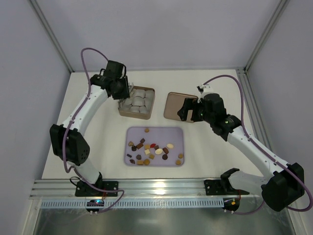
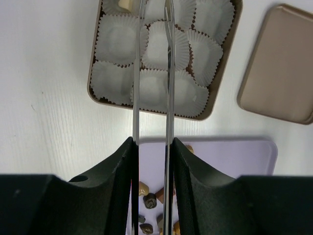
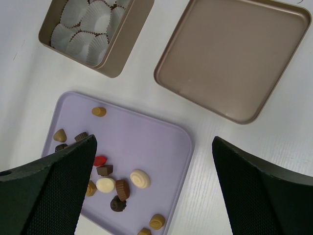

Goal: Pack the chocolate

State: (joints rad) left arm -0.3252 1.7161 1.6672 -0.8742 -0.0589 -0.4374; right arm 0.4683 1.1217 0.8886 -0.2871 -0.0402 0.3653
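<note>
Our left hand (image 2: 152,147) is narrow, closed around a pair of thin metal tweezers (image 2: 168,73). Their blades stand a little apart and reach out over the open brown tin (image 2: 91,88), which is lined with white paper cups (image 2: 117,41). One caramel piece (image 2: 126,5) sits in a cup at the far edge, just beside the tweezer tips. We cannot tell whether the tips touch it.

The rest of the chocolate (image 1: 151,149) lies scattered on the lilac tray (image 1: 173,134), on the desk (image 1: 98,142) between the tin and our arm bases. From the left hand the pieces lie back toward the wrist, behind the tips and on the near side of the tin, so we judge the next pick calls for drawing back and lowering onto the tray.

Our right hand (image 3: 152,142) is spread wide and holds nothing. It hangs near the tin's lid (image 1: 173,105), with the tray below it. The two hands seem about equally near the pieces, but only the left has the tool for such small ones.
</note>
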